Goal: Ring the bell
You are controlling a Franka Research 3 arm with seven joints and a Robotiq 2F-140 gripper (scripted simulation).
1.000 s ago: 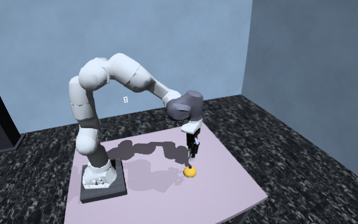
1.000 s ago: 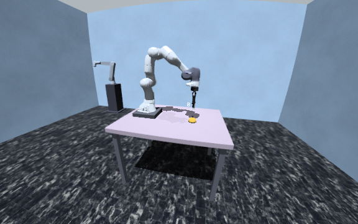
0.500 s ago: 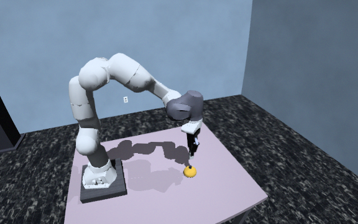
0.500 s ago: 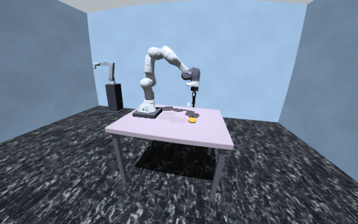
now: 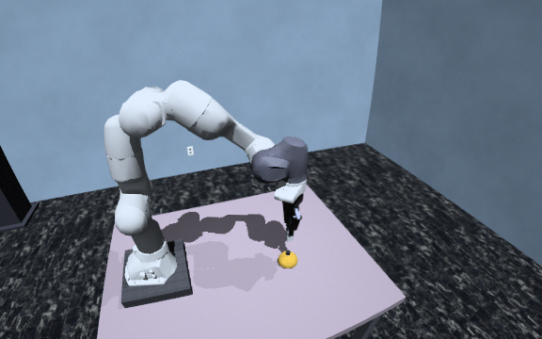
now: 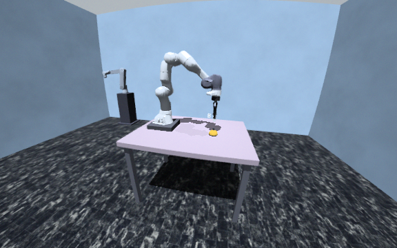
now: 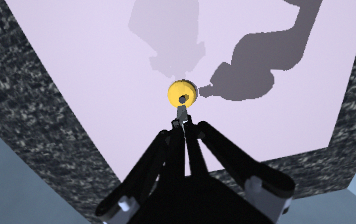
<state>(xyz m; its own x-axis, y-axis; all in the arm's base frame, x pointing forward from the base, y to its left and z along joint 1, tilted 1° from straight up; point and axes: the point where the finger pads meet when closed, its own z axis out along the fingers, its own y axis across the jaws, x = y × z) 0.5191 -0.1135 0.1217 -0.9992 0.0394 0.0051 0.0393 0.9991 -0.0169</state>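
1. Fingers of the gripper (image 5: 292,234) were clenched together with nothing between them, their tips meeting in the wrist view just short of the bell (image 7: 181,93).
2. Blue-grey walls (image 6: 40,69) and a dark mottled floor (image 6: 64,207) made up the room, with a small white outlet plate (image 5: 189,151) low on the back wall; no writing on it could be read.
3. Pale lilac, the table (image 5: 346,301) stood on grey legs (image 6: 133,176) and carried the arm's dark base plate (image 5: 183,287) near its back left corner.
4. White, the arm (image 5: 191,113) arched from that plate over the table, wrist pointing down above the bell.
5. Beside the left wall stood a dark pedestal (image 6: 127,108) bearing a second small arm (image 6: 116,73).
6. Yellow, the bell (image 5: 288,259) stood upright on the table around mid-depth, right of the middle between left and right edges, apart from the gripper.
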